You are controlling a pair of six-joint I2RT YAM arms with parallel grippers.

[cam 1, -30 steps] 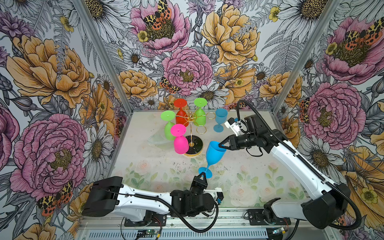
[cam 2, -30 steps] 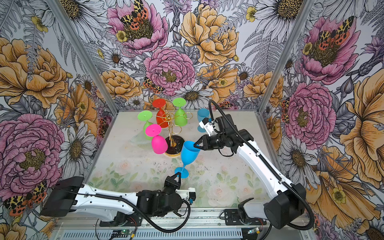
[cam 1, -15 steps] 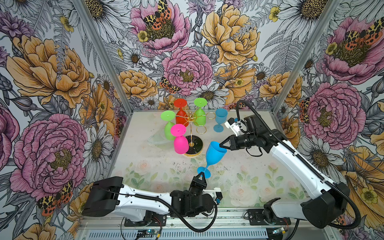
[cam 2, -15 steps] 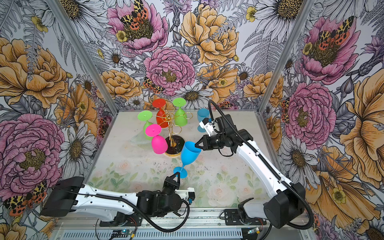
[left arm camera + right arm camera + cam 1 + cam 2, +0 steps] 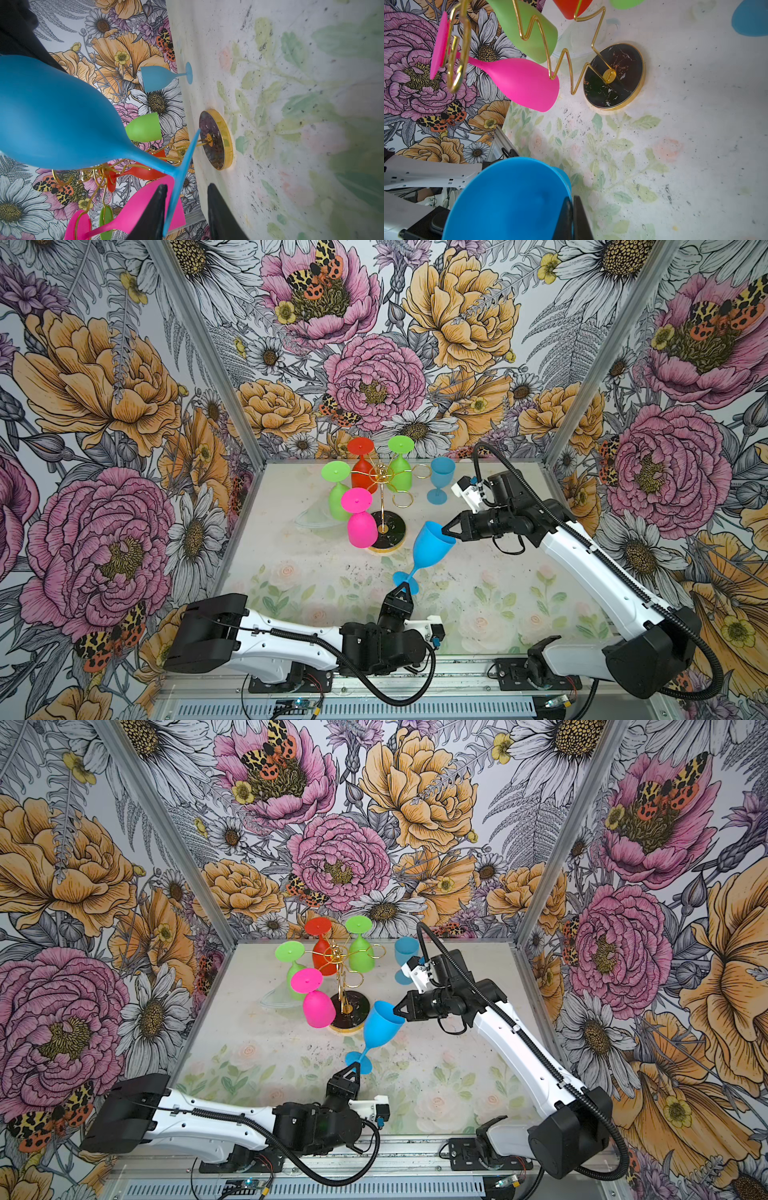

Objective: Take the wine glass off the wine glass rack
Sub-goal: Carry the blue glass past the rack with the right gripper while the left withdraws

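Rim of the bright blue plastic wine glass [image 5: 432,549] is pinched in the right gripper [image 5: 445,529]; the glass hangs tilted, off and just beside the black-based gold wire rack [image 5: 395,526]. The left gripper [image 5: 402,593] has its jaws parted around the foot's edge; open floral tabletop [image 5: 519,572] lies rightward.

Three walls [image 5: 374,377] papered with large pink and orange flowers, daisies and moths enclose a pale tabletop [image 5: 498,593] printed with faint green leaves and roses, speckled dark. Silver metal posts [image 5: 208,352] stand at its back corners.
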